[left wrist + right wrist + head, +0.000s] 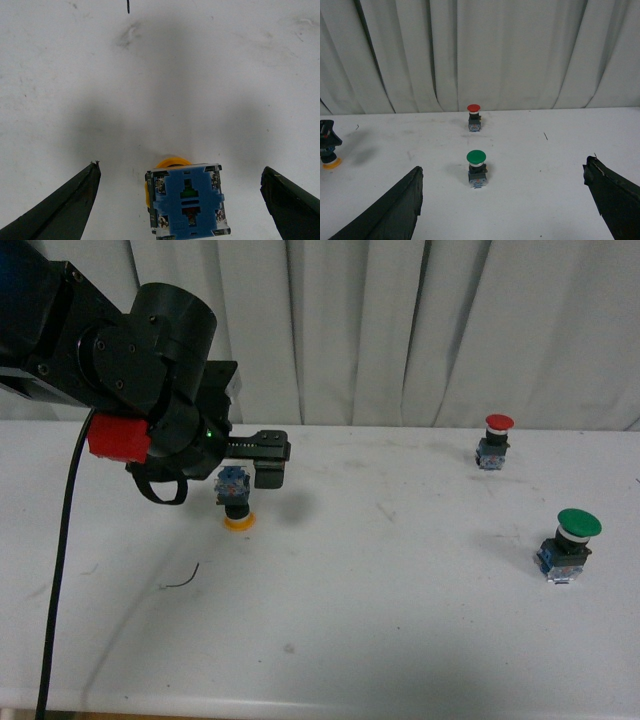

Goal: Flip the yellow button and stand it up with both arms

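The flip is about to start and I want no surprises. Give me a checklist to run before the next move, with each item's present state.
1. The yellow button stands cap down, blue base up, ready for the flip: ok.
2. The left claw is open: ok.
3. The button sits between the left claw's fingers, touching neither: ok.
4. The right claw is open and empty: ok.
5. The right claw is near the yellow button: not ok; it faces the green button and the red button.
6. The left claw is low enough to grip the base: ok.
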`<state>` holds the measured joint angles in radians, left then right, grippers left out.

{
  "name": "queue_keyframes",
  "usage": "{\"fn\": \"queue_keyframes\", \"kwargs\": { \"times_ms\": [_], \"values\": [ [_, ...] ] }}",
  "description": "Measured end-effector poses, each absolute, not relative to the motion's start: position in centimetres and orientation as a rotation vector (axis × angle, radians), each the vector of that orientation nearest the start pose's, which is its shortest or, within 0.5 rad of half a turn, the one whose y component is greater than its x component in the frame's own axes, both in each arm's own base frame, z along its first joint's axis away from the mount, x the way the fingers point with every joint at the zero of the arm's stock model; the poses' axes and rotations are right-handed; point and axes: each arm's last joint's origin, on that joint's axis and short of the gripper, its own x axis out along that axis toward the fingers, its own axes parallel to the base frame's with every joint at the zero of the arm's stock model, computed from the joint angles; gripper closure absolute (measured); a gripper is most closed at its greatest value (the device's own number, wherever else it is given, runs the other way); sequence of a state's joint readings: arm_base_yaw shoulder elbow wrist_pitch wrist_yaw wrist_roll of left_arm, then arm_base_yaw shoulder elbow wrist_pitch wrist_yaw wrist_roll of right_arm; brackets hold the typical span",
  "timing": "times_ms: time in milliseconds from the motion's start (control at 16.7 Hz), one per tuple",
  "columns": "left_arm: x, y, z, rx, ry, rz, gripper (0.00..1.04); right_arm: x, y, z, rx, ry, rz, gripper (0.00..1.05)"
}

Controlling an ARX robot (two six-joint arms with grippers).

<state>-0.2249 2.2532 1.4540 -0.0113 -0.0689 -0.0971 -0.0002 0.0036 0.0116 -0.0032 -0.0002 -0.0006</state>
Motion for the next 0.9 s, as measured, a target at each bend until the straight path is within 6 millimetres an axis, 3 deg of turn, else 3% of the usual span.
{"fn": "queue_keyframes", "kwargs": {
  "times_ms": [60,359,418,598,717,897],
  "values": [
    [45.5,-10.2,10.1,0.029,0.82,-0.108,0.1,9.7,0.0,16.7,-0.001,-0.005,0.0,0.06],
    [45.6,-10.2,10.0,0.031,0.834,-0.109,0.64,9.7,0.0,16.7,-0.001,-0.005,0.0,0.06],
    [45.6,-10.3,10.0,0.031,0.833,-0.109,0.68,9.7,0.0,16.7,-0.001,-0.005,0.0,0.06],
    [45.5,-10.4,10.1,0.038,0.815,-0.116,0.69,9.7,0.0,16.7,-0.001,-0.005,0.0,0.06],
    [44.1,-10.7,11.0,0.053,0.78,-0.139,0.69,9.7,0.0,16.7,-0.001,-0.005,0.0,0.06],
    [39.7,-12.1,16.4,0.041,0.592,-0.229,0.69,9.7,0.0,16.7,-0.001,-0.004,0.0,0.06]
  ]
}}
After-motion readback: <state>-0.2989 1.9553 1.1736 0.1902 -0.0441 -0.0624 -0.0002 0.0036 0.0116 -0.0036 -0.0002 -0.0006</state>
